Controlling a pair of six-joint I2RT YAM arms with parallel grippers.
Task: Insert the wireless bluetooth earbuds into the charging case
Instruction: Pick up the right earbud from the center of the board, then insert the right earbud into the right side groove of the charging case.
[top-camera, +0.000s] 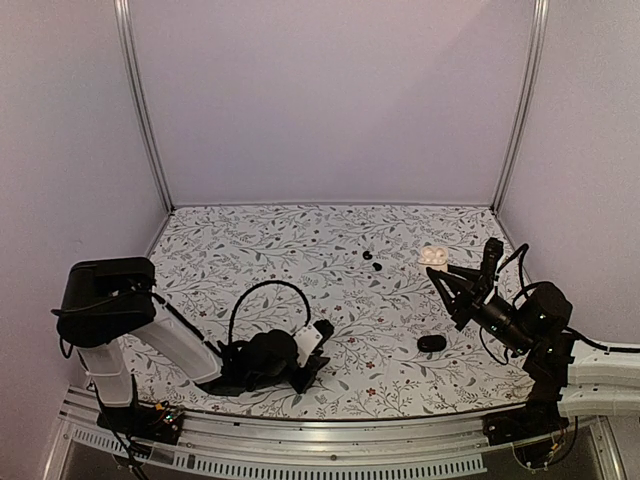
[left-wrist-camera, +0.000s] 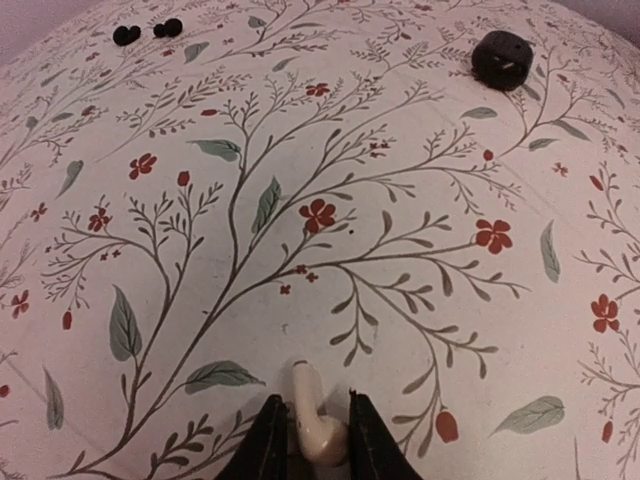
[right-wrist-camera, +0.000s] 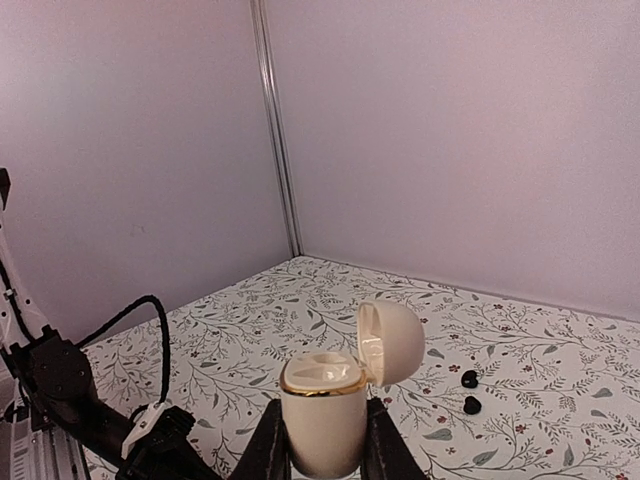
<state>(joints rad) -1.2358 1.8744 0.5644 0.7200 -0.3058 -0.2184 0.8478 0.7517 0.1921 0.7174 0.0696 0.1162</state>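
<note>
Two tiny black things lie side by side on the floral table, also in the left wrist view (left-wrist-camera: 126, 35) (left-wrist-camera: 168, 28) and the right wrist view (right-wrist-camera: 469, 378) (right-wrist-camera: 472, 404). My left gripper (left-wrist-camera: 310, 405) is down at the table, its jaws closed against the head of a white stemmed earbud (left-wrist-camera: 312, 425). My right gripper (right-wrist-camera: 320, 410) is raised and shut on a cream charging case (right-wrist-camera: 322, 425) held upright, with its lid (right-wrist-camera: 392, 342) hinged open.
A black oval case (top-camera: 432, 343) (left-wrist-camera: 500, 58) lies on the table between the two arms, nearer the right one. Walls and metal posts (top-camera: 145, 110) close the back and sides. The left arm's cable (top-camera: 262, 288) loops above its wrist.
</note>
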